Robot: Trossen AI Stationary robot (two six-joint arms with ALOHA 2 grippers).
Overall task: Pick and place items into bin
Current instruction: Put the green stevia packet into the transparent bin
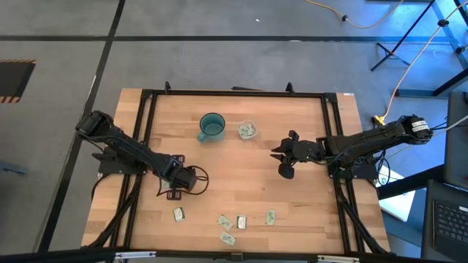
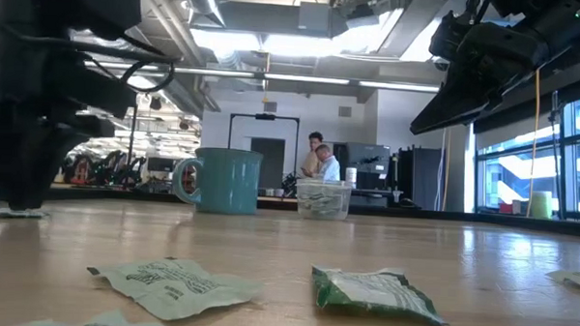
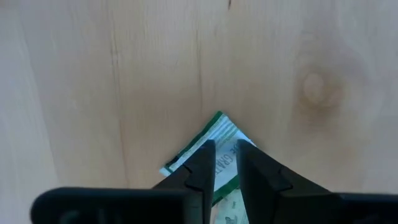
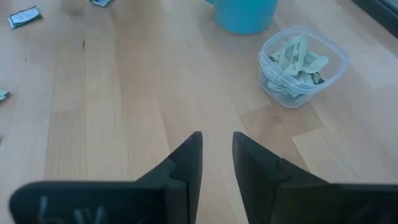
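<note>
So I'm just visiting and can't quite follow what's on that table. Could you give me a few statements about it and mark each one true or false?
1. The clear cup already holds several packets. True.
2. The teal mug stands right beside the clear cup. True.
3. The left gripper hangs high above the wood with nothing near it. False: it is down at the table with a green-and-white packet between its fingers.
4. The right gripper is carrying a packet. False: nothing is between its fingers.
5. Loose packets lie along the near edge of the table. True.
</note>
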